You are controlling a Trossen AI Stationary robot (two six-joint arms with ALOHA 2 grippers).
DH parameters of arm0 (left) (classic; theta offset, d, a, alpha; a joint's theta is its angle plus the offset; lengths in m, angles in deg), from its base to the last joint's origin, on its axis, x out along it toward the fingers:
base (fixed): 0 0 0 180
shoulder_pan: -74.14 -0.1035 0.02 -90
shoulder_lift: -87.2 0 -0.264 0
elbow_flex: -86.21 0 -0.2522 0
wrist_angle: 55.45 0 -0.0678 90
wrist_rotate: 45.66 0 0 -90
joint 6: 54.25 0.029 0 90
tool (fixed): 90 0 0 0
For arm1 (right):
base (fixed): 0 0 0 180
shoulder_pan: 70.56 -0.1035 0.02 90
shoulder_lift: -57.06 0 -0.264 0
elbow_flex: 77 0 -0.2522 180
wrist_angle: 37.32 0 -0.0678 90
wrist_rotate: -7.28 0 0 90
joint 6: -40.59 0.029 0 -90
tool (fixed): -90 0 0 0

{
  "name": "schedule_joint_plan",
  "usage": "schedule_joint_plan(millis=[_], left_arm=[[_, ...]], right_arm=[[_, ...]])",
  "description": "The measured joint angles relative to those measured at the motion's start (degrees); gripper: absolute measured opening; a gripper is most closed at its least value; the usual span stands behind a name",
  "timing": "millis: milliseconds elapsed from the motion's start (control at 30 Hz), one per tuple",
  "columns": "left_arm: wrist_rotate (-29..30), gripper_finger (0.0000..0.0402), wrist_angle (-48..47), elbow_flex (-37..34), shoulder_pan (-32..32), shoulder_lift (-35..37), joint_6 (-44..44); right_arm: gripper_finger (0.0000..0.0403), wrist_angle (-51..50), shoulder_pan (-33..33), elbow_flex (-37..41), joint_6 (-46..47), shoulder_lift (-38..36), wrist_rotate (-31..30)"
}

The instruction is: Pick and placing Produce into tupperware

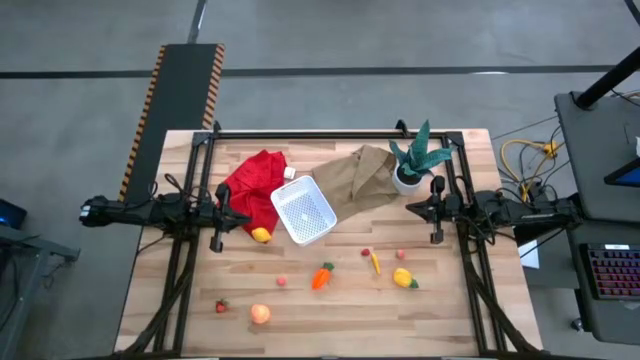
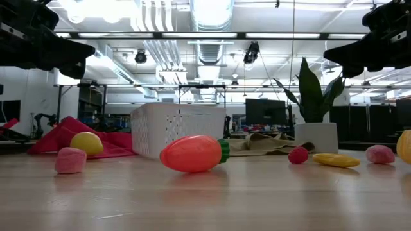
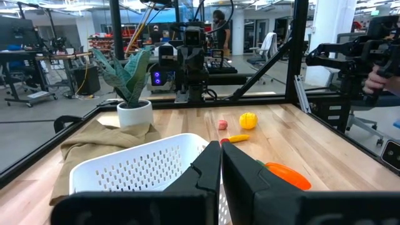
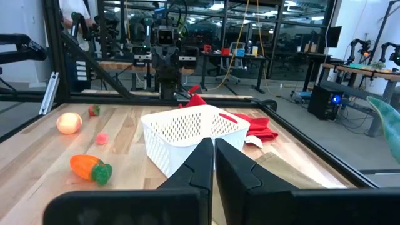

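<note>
Both my left gripper (image 1: 215,243) and right gripper (image 1: 436,237) sit fully closed, holding nothing. The carrot (image 1: 321,277), at six o'clock of the white tupperware (image 1: 303,211), lies long axis diagonal, green top toward one o'clock. I fear a descent with jaws unopened would knock it rolling.

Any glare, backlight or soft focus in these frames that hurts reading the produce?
Low view: bright ceiling lights leave both grippers as dark silhouettes; the carrot is lit and readable. High view: even light, produce small. Left wrist view: own fingers hide part of the white basket.
</note>
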Motion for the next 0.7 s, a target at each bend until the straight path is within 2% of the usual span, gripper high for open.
schedule_joint_plan(millis=[67, 167, 267, 367, 433, 533, 700], left_arm=[[0.0, 0.0, 0.0, -0.02, 0.0, 0.0, 0.02], [0.07, 0.0, 0.51, -0.02, 0.0, 0.01, 0.1], [0.78, 0.0, 2.12, -0.08, 0.0, -0.02, 2.05], [6.78, 0.0, 8.86, -0.06, 0.0, -0.14, 7.45], [11.94, 0.0006, 11.86, -0.06, -0.02, -0.26, 8.3], [15.44, 0.0029, 13.97, -0.02, -0.06, -0.33, 13.63], [17.79, 0.0084, 16.51, 0.03, -0.09, -0.64, 20.26]], right_arm=[[0.0009, -0.02, -0.01, 0.0, 2.69, 0.0, 0.05], [0.0009, 0.51, -0.02, 0.02, 12.29, 0.0, 0.02], [0.0009, 6.93, 0.13, 0.02, 12.04, 0.27, -0.29], [0.0011, 15.83, 0.12, -0.03, 11.68, 1.08, -0.3], [0.0022, 17.84, 0.11, -1.15, 10.9, 2.5, -0.49], [0.0056, 17.09, -0.17, -5.47, 9.5, 8.03, -0.15], [0.013, 12.86, -1.45, -17.69, 6.63, 23.87, -1.42]])
